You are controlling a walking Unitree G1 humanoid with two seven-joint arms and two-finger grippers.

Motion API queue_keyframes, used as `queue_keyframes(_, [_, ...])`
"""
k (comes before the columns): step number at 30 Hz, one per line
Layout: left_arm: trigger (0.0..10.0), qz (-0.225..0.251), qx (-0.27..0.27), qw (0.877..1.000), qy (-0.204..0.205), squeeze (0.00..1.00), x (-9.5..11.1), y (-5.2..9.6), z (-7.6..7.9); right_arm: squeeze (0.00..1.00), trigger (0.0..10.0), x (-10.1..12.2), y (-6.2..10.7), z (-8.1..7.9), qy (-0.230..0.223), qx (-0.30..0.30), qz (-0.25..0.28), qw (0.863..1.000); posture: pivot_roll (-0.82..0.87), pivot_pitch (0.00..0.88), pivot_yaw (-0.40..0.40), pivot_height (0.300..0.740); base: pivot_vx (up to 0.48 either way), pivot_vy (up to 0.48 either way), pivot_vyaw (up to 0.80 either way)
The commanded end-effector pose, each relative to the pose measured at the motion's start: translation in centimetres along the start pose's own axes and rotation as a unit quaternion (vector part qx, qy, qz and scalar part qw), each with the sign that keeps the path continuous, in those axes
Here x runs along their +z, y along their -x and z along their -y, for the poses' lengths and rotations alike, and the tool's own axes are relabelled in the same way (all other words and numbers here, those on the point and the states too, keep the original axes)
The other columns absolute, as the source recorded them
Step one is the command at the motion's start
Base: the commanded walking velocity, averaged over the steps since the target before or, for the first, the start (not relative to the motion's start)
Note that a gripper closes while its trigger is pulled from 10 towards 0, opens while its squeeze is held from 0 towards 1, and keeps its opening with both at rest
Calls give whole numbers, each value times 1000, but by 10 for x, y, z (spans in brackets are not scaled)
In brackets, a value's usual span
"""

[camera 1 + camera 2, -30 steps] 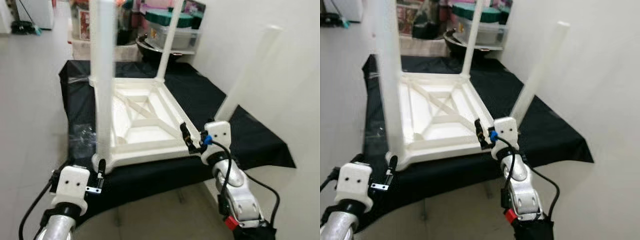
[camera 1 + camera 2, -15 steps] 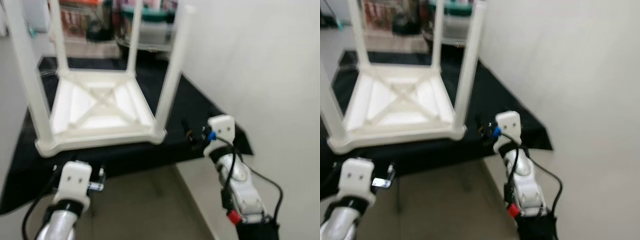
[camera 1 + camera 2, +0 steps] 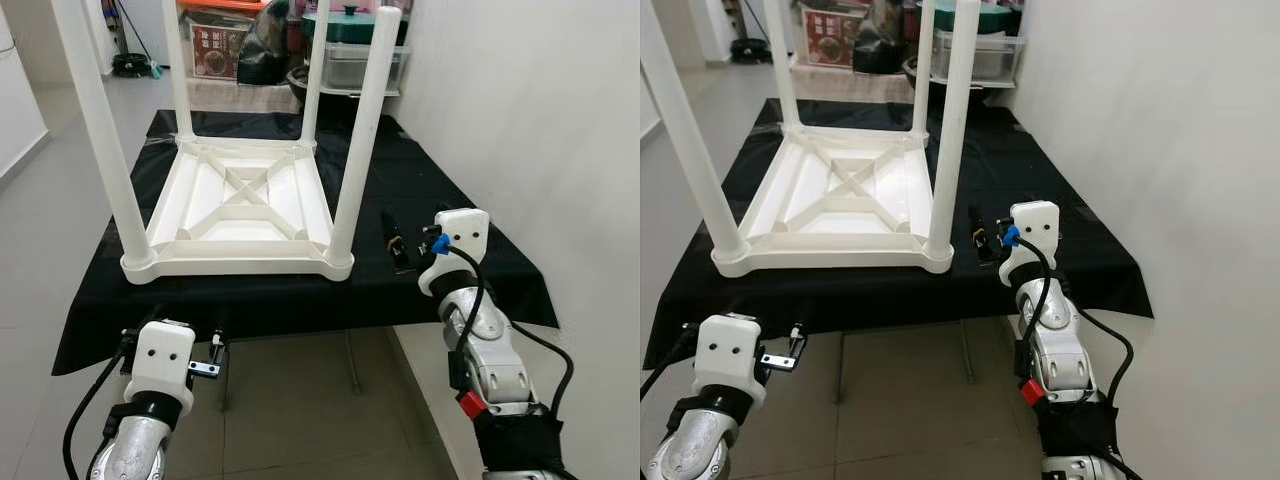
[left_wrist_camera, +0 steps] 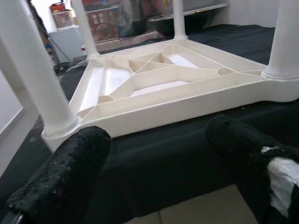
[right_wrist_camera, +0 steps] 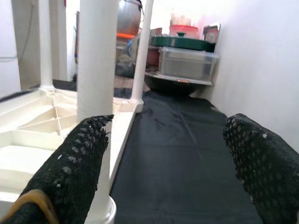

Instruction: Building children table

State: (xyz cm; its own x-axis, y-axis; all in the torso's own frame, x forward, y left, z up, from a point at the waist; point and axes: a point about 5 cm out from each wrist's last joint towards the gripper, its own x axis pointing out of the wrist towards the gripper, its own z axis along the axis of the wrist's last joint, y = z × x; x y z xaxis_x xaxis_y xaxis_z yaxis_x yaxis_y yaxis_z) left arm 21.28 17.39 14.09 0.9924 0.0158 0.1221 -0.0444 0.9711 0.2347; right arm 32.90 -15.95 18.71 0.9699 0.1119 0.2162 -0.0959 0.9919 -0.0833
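Both grippers stand released: in the left eye view, the left gripper (image 3: 215, 352) hangs just off the near edge of the black-draped desk (image 3: 470, 260), the right gripper (image 3: 398, 243) just beside the near right leg of the upturned white plastic children's table (image 3: 240, 205). Left wrist view: that table rests on the desk, four legs up. Right wrist view: the leg (image 5: 96, 60) rises beside one finger; closing squarely around it seems wise.

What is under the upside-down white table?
A black cloth lies under the white table, spread over a stand; two thin metal legs show below. The cloth hides the stand's top, and the table hides the cloth under it.
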Motion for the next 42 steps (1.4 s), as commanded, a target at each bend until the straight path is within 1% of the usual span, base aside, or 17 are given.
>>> queue_keyframes(1, [10000, -7, 3, 1000, 1, 0, -3, -1, 0, 0, 10000, -5, -1, -4, 4, 0, -15, 1000, 89, 0, -134, 740, 0, 0, 800])
queue_keyframes(7, [10000, -7, 3, 1000, 2, 0, -3, -1, 1, 0, 10000, -5, -1, -4, 6, -4, -16, 1000, 88, 0, -135, 740, 0, 0, 800])
queue_keyframes(10, [10000, -7, 3, 1000, 3, 0, -4, -3, 2, 0, 10000, -6, -2, -2, -5, -11, -16, 1000, 87, 0, -136, 740, 0, 0, 800])
queue_keyframes(14, [10000, -8, 7, 1000, 5, 0, -5, -5, 3, 0, 10000, -5, -3, -1, -17, -11, -13, 1000, 90, 0, -139, 740, 0, 0, 0])
queue_keyframes(23, [10000, -7, 9, 1000, 4, 0, -5, -8, 3, 0, 10000, -5, -7, -1, -17, -16, -14, 1000, 95, 0, -143, 740, 0, 0, 0])
queue_keyframes(27, [10000, -3, 9, 1000, 7, 0, -5, -9, 3, 0, 10000, 0, -11, 0, -23, -24, -7, 999, 95, 0, -142, 740, 0, 0, 0])
queue_keyframes(32, [10000, 9, 10, 1000, 15, 0, -2, -9, 2, 0, 10000, 3, -11, 5, -16, -47, 3, 999, 96, 0, -140, 740, 0, 0, 0])
queue_keyframes(36, [10000, 12, 11, 1000, 16, 0, -1, -10, 1, 0, 10000, -3, -9, 7, -14, -52, -14, 998, 96, 0, -138, 740, 257, 0, 0])
queue_keyframes(39, [10000, 13, 9, 1000, 17, 0, -2, -9, 1, 0, 10000, -20, -1, 2, 1, -28, -57, 998, 93, 0, -136, 740, 261, 0, 0])
queue_keyframes(42, [10000, 12, 8, 1000, 17, 0, -2, -9, 1, 0, 10000, -25, 4, -1, 5, -17, -67, 998, 92, 0, -135, 740, 261, 0, 0])
